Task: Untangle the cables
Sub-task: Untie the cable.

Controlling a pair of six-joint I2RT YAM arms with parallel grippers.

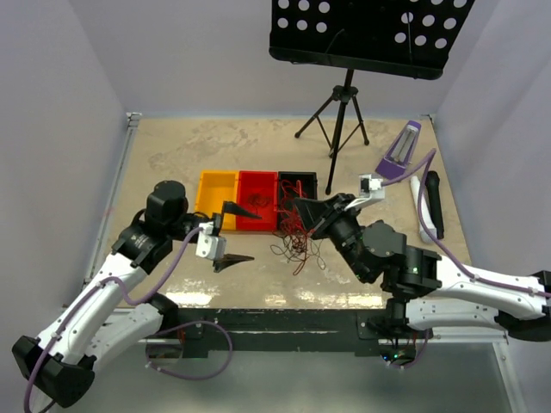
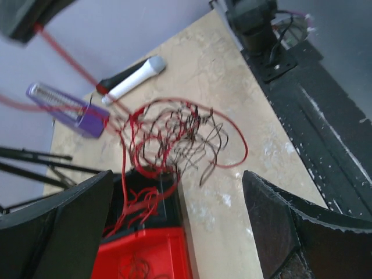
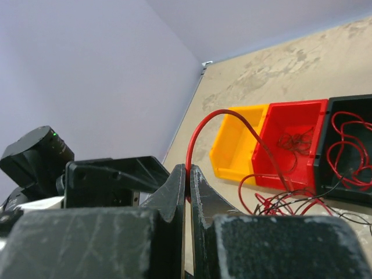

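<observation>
The cables (image 1: 294, 238) are a tangle of thin red and dark wires on the table in front of the black bin (image 1: 297, 182), with some red strands lying inside that bin. My right gripper (image 1: 297, 206) hovers over the tangle. In the right wrist view it (image 3: 187, 170) is shut on one red cable (image 3: 200, 125), which arches up and over toward the tangle (image 3: 279, 200). My left gripper (image 1: 256, 236) stands wide open to the left of the tangle, holding nothing. Its wrist view shows the tangle (image 2: 174, 133) ahead of the open fingers (image 2: 302, 226).
Yellow (image 1: 215, 191), red (image 1: 256, 196) and black bins stand in a row mid-table; dark wires lie in the red bin (image 3: 293, 139). A music stand's tripod (image 1: 337, 120) is behind them. A purple device (image 1: 399, 152) and a black microphone (image 1: 434, 203) lie at the right.
</observation>
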